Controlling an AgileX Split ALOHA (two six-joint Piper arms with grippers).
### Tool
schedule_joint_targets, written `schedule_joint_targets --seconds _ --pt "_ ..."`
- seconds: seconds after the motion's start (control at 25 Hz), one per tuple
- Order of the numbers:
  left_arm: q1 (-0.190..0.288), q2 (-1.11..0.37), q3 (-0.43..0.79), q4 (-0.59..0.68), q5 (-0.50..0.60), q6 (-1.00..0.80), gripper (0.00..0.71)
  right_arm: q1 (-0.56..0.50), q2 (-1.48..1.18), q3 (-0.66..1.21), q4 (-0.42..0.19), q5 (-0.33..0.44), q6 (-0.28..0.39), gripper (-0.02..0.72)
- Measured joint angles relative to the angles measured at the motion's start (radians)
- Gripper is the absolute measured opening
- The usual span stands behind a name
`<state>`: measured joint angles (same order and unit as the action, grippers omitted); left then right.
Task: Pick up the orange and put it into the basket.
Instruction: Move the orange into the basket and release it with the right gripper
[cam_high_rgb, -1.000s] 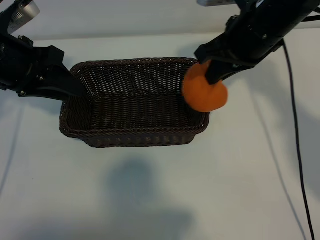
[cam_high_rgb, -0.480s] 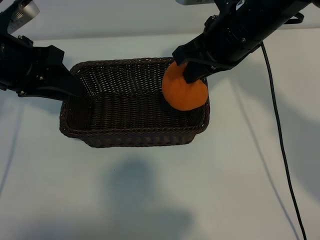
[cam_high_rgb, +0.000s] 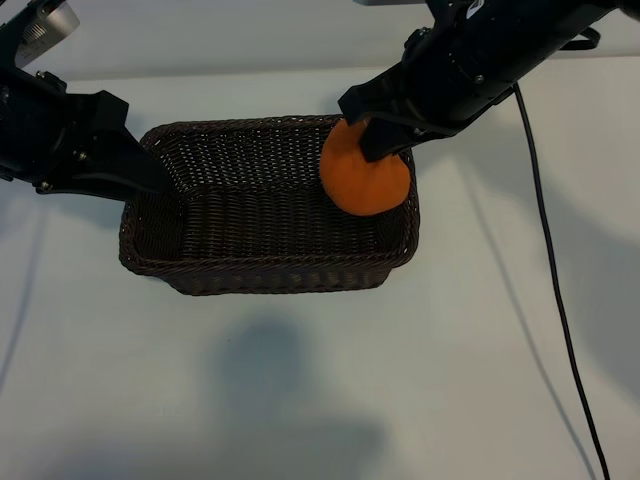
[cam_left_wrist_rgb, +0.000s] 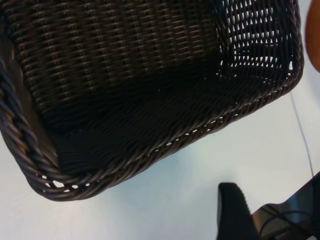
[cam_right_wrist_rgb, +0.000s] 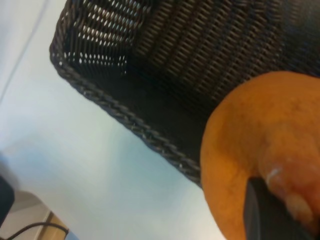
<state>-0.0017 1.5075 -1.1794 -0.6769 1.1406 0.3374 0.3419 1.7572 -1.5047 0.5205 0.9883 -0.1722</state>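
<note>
The orange hangs over the right end of the dark brown wicker basket, just inside its right rim. My right gripper is shut on the orange from above. In the right wrist view the orange fills the corner, a dark finger presses on it, and the basket lies beyond. My left gripper stands open at the basket's left end. In the left wrist view one finger sits over the table, apart from the basket's rim; the other finger is hidden.
A black cable runs down the white table on the right, from the right arm toward the front edge. The basket's floor holds nothing. Shadows lie on the table in front of the basket.
My right arm has carried the orange leftward, from over the basket's right rim to above its right end. The left arm and the basket have not moved.
</note>
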Motion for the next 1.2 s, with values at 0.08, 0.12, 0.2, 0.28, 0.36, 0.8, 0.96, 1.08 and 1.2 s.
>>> schedule_joint_targets --seconds 0.08,0.12,0.2,0.28,0.36,0.8,0.96,1.08,1.2 --pt "0.0 0.0 0.0 0.0 0.0 0.0 0.42 0.0 0.013 0.0 0.005 -0.014 0.0 0.064" --pt "0.0 0.0 0.0 0.0 0.0 0.0 0.42 0.0 0.022 -0.004 0.005 -0.014 0.0 0.064" --pt "0.0 0.0 0.0 0.0 0.0 0.0 0.42 0.0 0.046 -0.026 0.008 -0.012 0.0 0.064" --pt "0.0 0.0 0.0 0.0 0.0 0.0 0.42 0.001 0.071 -0.049 0.016 -0.013 0.0 0.064" --pt "0.0 0.0 0.0 0.0 0.0 0.0 0.42 0.008 0.094 -0.068 0.022 -0.018 0.0 0.064" --pt "0.0 0.0 0.0 0.0 0.0 0.0 0.42 0.038 0.222 -0.092 0.014 -0.027 -0.004 0.064" --pt "0.0 0.0 0.0 0.0 0.0 0.0 0.42 0.038 0.254 -0.092 0.009 -0.039 -0.012 0.064" --pt "0.0 0.0 0.0 0.0 -0.001 0.004 0.42 0.038 0.256 -0.093 0.009 -0.051 -0.018 0.064" --pt "0.0 0.0 0.0 0.0 -0.001 0.005 0.42 0.038 0.256 -0.095 -0.002 -0.062 -0.028 0.064"
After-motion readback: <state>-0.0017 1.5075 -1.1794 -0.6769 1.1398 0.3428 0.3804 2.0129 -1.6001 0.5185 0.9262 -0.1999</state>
